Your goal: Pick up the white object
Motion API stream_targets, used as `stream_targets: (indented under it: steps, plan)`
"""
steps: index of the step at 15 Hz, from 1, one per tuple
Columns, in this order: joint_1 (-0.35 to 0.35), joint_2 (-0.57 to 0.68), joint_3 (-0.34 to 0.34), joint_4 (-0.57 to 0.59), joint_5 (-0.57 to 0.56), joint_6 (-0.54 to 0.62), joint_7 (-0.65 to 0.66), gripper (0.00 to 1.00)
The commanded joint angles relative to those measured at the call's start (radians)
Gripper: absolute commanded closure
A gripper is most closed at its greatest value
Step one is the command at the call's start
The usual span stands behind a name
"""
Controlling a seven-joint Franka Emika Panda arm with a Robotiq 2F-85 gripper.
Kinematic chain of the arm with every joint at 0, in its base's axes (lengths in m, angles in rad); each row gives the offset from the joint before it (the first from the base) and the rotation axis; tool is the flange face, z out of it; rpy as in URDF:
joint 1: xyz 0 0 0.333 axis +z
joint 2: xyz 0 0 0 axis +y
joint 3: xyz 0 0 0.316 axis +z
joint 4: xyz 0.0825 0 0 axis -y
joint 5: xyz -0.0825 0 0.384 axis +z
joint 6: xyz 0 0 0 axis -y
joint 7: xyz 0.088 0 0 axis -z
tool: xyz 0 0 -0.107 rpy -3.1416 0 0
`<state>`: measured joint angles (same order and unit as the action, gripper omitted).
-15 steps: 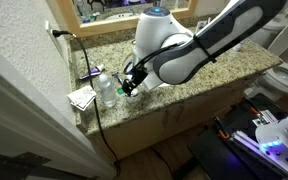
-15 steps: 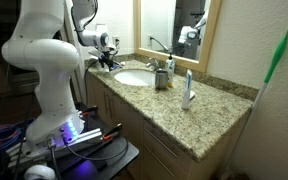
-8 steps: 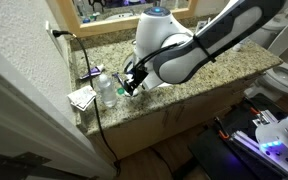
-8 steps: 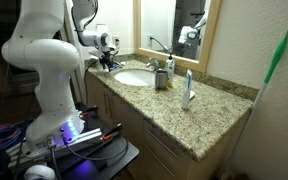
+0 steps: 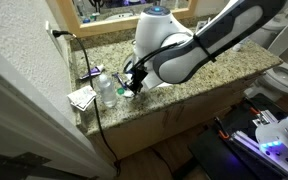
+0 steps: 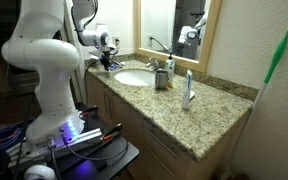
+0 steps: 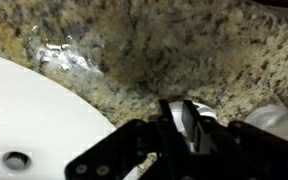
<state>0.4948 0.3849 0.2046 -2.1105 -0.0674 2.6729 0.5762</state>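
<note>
Gripper (image 5: 132,87) is down at the granite counter (image 5: 214,62), just beside the sink (image 6: 134,77) rim. In the wrist view the fingers (image 7: 170,112) are drawn narrow, with a pale piece between them. I take that for the white object (image 7: 185,122), lying on the counter close to the sink edge. Can't tell whether the pads actually clamp it or only bracket it. The arm's own bulk hides the contact in both exterior views.

Around it:
- Clear bottle (image 5: 106,90), upright, just beside the gripper on the wall side. It is a close obstacle.
- Folded paper (image 5: 81,98), flat on the counter corner past the bottle.
- Black cable (image 5: 96,125), running from the wall outlet (image 5: 56,30) across the counter edge and down the cabinet front.
- Shiny clear patch (image 7: 69,58) on the granite near the sink rim. Can't tell what it is.
- Pale rounded shape (image 7: 276,118) at the frame edge, too blurred to identify.
- Faucet (image 6: 156,44) behind the basin, and a cup (image 6: 161,78) near the sink on its far side.
- White toothpaste tube (image 6: 187,90), upright, well apart from the gripper.
- Green brush (image 6: 278,52), leaning in the far corner.

Counts: 2 bottles, 1 paper, 1 cable, 1 sink with 1 drain (image 7: 17,158), 1 faucet, 1 cup, 1 toothpaste tube, 1 brush.
</note>
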Motion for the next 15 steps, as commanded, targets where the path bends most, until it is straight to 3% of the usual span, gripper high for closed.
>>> stream_targets:
  steps: [1,3,4,5,14,15]
  plan:
    - [-0.002,-0.004,0.003,0.001,0.019,-0.018,-0.022,1.0]
    - [-0.002,-0.01,0.003,-0.004,0.019,-0.02,-0.022,1.0]
    - [0.0,-0.012,-0.001,-0.005,0.015,-0.018,-0.017,0.94]
    - [0.004,-0.011,-0.007,-0.005,0.008,-0.013,-0.009,0.73]
    - [0.005,-0.011,-0.008,0.006,0.005,0.0,-0.006,0.11]
    - [0.005,-0.012,-0.008,0.008,0.005,0.0,-0.006,0.3]
